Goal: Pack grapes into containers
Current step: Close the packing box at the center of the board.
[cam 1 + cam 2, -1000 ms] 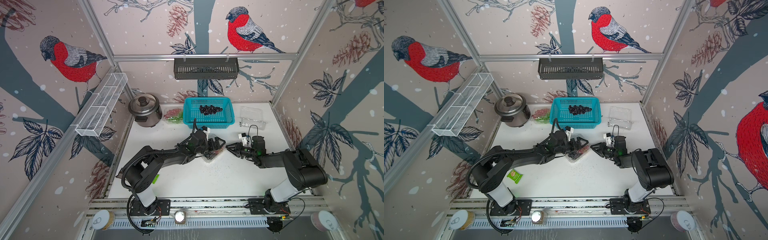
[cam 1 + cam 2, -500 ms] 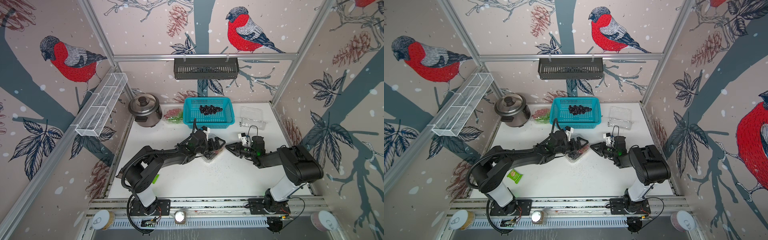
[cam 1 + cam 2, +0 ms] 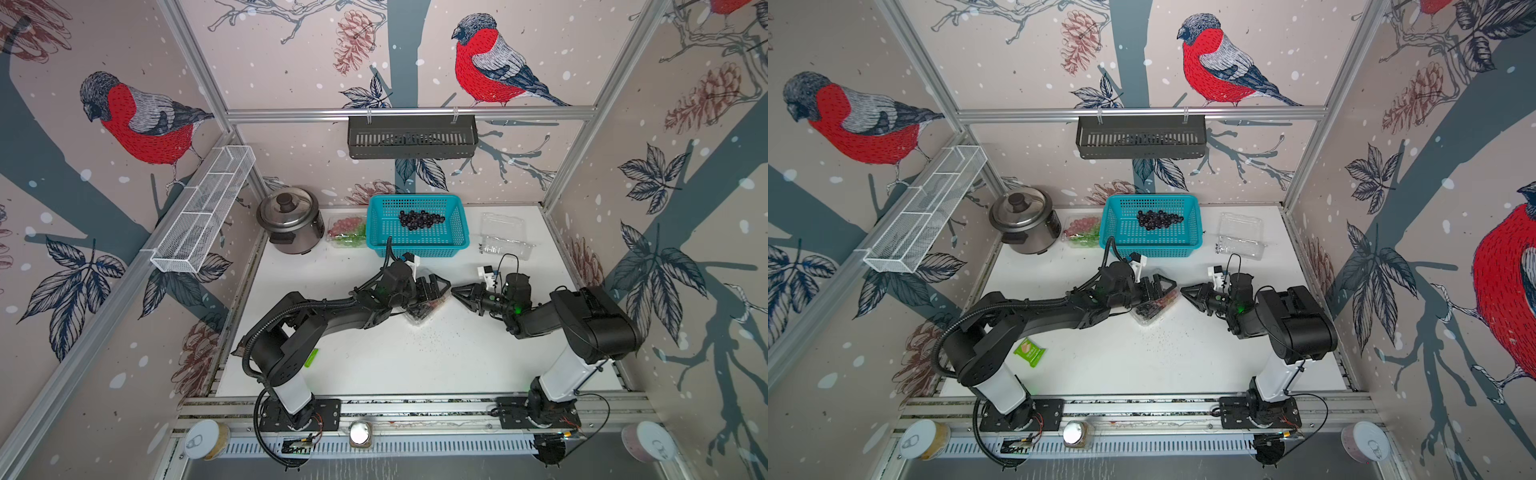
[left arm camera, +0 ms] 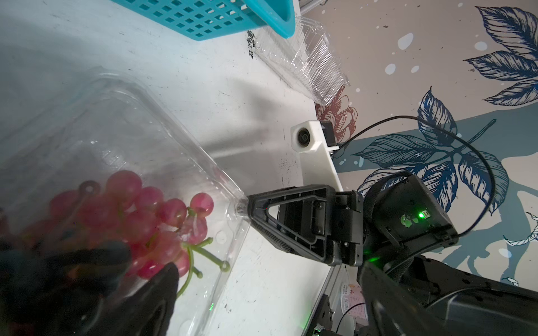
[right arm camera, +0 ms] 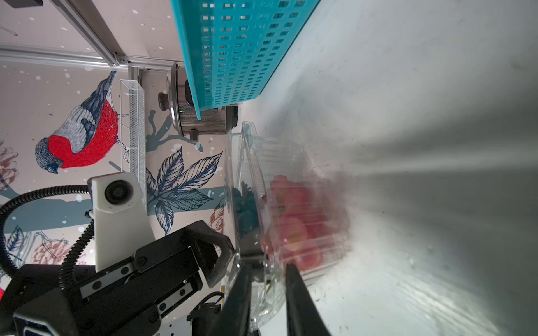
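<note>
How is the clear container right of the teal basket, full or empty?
Empty. In both top views the container shows only clear plastic with the white table behind it, nothing inside.

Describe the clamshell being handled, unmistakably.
Find the teal basket at the back. In front of it, between the left gripper and right gripper, lies a clear clamshell holding red grapes. Unlike the empty clamshell and the filled clamshell flanking the basket, it sits in the middle.
</note>
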Controlling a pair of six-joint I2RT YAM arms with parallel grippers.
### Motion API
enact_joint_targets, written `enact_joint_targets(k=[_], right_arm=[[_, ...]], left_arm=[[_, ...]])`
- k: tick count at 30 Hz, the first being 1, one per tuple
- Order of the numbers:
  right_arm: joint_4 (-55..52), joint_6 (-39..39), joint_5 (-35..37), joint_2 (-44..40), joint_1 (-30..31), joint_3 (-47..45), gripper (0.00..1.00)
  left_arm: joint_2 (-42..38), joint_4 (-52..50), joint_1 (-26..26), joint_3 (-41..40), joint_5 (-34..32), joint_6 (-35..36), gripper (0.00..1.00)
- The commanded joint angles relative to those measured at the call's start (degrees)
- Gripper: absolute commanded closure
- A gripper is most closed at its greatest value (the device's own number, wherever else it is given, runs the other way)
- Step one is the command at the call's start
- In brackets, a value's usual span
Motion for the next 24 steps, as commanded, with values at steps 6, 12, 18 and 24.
enact_joint_targets(k=[6,12,18,24], right_arm=[[4.71,1.83,-1.33,2.02,0.01,0.06,0.78],[5.92,2.30,-1.43,2.97,0.22,-0.19,0.81],[8.09,3.63,-1.31,3.90,0.82,-0.39,0.82],[8.84,3.91,-1.19,4.66,1.09,-0.38,0.82]], left_arm=[[0.00,-0.61,-0.14,-0.15,-0.58,-0.30,0.03],[0.09,-0.57,-0.14,-0.28,-0.67,-0.39,0.03],[0.15,-0.31,-0.14,-0.55,-0.70,-0.47,0.03],[0.11,0.00,-0.14,-0.92,-0.66,-0.64,0.03]])
